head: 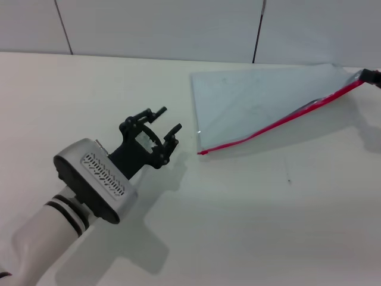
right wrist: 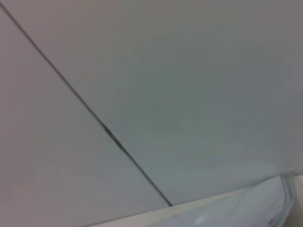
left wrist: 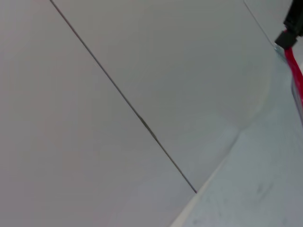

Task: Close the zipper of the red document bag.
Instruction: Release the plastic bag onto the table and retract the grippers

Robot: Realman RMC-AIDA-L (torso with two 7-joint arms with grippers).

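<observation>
**A:** Nearest the head camera, what is shown?

**B:** My left arm, white with a grey wrist housing, reaching forward over the pale counter (head: 250, 226). At its end is my left tool (head: 168, 119), black, with its two fingers spread apart and nothing between them. It is over bare counter, to the left of the bag's near corner.

**A:** And beyond the left tool?

**B:** The red document bag (head: 256, 98), a flat pouch of clear blue-grey plastic, on the counter to the right of centre. Its near left corner rests on the counter. The zipper (head: 280, 122) is the thin red strip along the front long edge, running from that corner up and away to the right.

**A:** Does the bag lie flat throughout?

**B:** No. The right end of the red edge is raised off the counter and throws a shadow below it. Toward that end the strip looks parted, with a darker gap beside the red.

**A:** What holds the far end?

**B:** My right tool (head: 371, 76), seen only as a black tip at the picture's right edge, meets the end of the zipper there. It is pressed together on that end.

**A:** Farthest back?

**B:** A light wall (head: 161, 27) of panels with dark seams. The left wrist view shows that wall, the bag's plastic (left wrist: 255, 189), the red strip (left wrist: 294, 71) and a black tip at its end.
</observation>
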